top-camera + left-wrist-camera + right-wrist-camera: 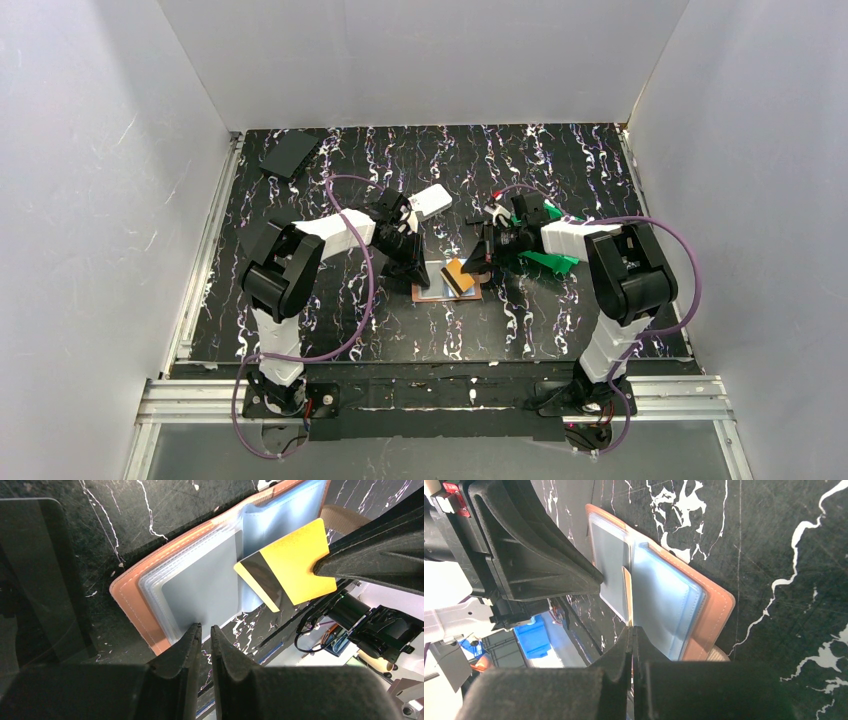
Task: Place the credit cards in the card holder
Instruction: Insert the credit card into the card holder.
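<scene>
The right claw (632, 629), clamped on the yellow card (295, 560), aims it edge-first at the card holder's (131, 600) centre fold; whether the left claw (205, 629) grips anything I cannot tell.

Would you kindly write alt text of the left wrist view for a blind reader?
The right gripper pinches a yellow card with a black stripe over the open orange-brown leather card holder; the left gripper sits nearly closed at its edge.

— Where's the card holder (200, 580)?
— Lying open at centre. The left gripper (205, 630) is at six o'clock, jaws nearly together at a sleeve edge, perhaps pinching it.
— The yellow card (295, 560)?
— Two o'clock, clamped by the right gripper (322, 571), overlapping the light-blue panel (280, 520).
</scene>
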